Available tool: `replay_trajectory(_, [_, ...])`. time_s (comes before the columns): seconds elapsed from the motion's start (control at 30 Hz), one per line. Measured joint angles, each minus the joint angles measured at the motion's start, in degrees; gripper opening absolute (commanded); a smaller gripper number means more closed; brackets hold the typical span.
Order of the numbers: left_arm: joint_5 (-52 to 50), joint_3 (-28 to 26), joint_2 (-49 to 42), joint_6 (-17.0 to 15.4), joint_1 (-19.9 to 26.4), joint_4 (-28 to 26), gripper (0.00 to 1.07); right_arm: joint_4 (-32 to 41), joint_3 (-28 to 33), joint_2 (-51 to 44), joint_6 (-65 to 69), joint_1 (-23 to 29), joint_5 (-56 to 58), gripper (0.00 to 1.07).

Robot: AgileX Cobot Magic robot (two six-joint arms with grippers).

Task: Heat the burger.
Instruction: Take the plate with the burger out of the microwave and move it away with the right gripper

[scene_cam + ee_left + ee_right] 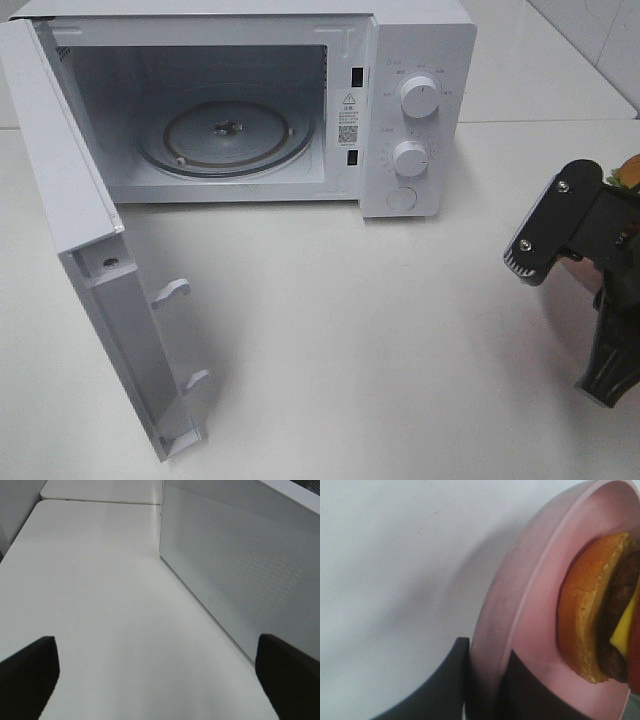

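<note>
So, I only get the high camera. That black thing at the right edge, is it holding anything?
Observer: Yes. The right wrist view shows the right end effector shut on the rim of a round pink plate.
Operator: Is anything on it?
Observer: A burger, with a golden-brown bun, a dark patty and yellow cheese.
Operator: And the other arm? I can't see it at all.
Observer: The left end effector is open and empty over the white table, beside a dotted panel of the white microwave.
</note>
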Motion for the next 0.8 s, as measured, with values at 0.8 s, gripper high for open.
replay_trajectory(0.8, [0.0,0.0,0.0,0.0,0.0,0.0,1.0,-5.67,-9.4,20.68,31.05,7.62,18.33,0.01])
